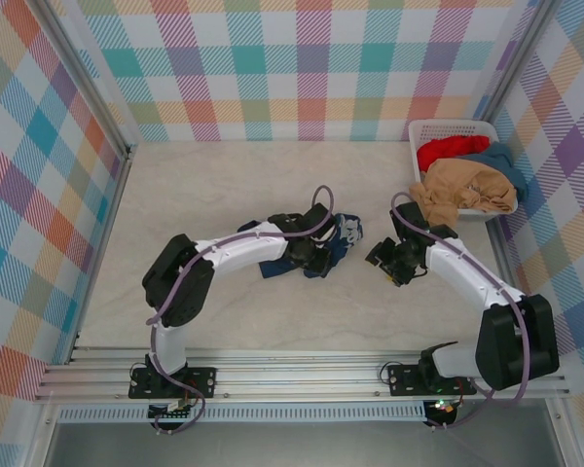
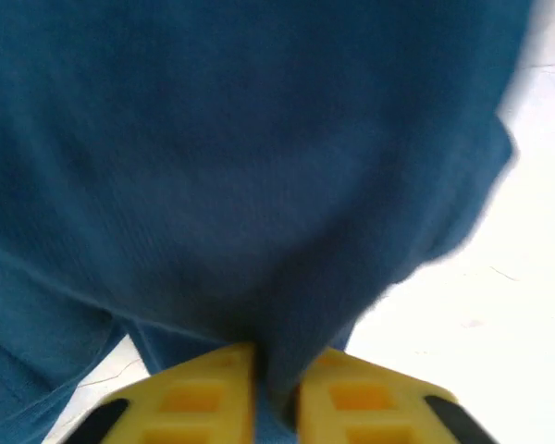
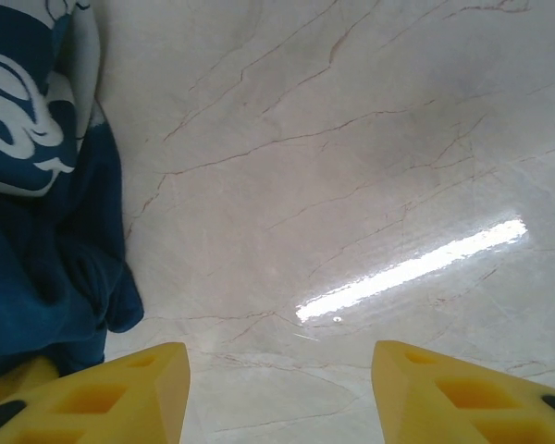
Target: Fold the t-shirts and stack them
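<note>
From above, we see the navy shirt [image 1: 343, 243] bunched mid-table, its heap running roughly nine to three. The left gripper [image 1: 314, 255] is on it. The right gripper [image 1: 382, 258] is just beside it, with the cloth at its nine o'clock. The basket [image 1: 419, 131], holding the tan shirt [image 1: 462, 190], red shirt [image 1: 448, 149] and teal shirt [image 1: 504, 161], sits well apart at one o'clock.

On the left wrist, the fingers [image 2: 190, 402] are clamped on a navy fold; blur hides which edge.

On the right wrist, the jaws are spread and hold nothing over the bare table [image 3: 351, 185]. The print [image 3: 18, 120] lies at ten o'clock, and we judge the way unblocked.
</note>
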### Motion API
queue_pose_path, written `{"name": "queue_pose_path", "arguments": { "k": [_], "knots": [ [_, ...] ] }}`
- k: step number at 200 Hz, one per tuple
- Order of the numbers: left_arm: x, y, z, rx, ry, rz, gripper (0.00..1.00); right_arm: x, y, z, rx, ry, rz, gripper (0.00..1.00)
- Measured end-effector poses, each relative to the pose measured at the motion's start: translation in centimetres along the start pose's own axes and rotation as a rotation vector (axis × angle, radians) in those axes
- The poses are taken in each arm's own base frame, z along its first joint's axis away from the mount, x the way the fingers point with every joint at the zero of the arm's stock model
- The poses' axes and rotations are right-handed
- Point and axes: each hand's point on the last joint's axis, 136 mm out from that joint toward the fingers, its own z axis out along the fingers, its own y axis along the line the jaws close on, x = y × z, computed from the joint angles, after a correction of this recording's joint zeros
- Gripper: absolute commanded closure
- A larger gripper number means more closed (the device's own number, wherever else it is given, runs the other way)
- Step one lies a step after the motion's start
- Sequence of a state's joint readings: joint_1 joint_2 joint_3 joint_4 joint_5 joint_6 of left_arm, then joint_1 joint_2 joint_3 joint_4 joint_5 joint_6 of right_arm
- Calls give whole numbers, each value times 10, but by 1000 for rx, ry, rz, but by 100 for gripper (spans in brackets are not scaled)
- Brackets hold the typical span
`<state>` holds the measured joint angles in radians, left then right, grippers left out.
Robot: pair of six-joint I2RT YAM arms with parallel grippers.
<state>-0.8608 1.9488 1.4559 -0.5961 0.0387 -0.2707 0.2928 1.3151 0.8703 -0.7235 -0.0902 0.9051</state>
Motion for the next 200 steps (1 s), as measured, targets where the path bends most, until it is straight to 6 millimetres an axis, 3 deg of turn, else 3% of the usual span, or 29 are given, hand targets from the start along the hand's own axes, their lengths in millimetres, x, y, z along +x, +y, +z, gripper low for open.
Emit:
{"name": "queue_pose_path", "arguments": {
  "k": [31, 53, 77, 101, 123, 142, 168, 200],
  "knots": [
    [-12, 3, -5, -34, -36, -2, 100, 0, 0, -1, -1, -1, -6, 52],
    [-33, 1, -28, -46, -115, -16, 100, -1, 2, -3, -7, -8, -19, 54],
    [-52, 4, -83, -40, -225, -68, 100, -6, 10, -9, -27, -26, -45, 55],
    [-78, 10, -160, 5, -383, -145, 100, -12, 24, -19, -64, -47, -76, 54],
    [-99, 34, -231, 19, -540, -238, 100, -13, 41, -19, -101, -45, -101, 52],
    [-106, 62, -275, -7, -639, -313, 100, -5, 56, -9, -125, -9, -134, 48],
    [-100, 96, -309, -44, -704, -407, 100, 10, 79, 9, -174, 58, -145, 44],
    [-91, 117, -320, -70, -708, -469, 100, 33, 107, 38, -240, 143, -124, 43]
  ]
}}
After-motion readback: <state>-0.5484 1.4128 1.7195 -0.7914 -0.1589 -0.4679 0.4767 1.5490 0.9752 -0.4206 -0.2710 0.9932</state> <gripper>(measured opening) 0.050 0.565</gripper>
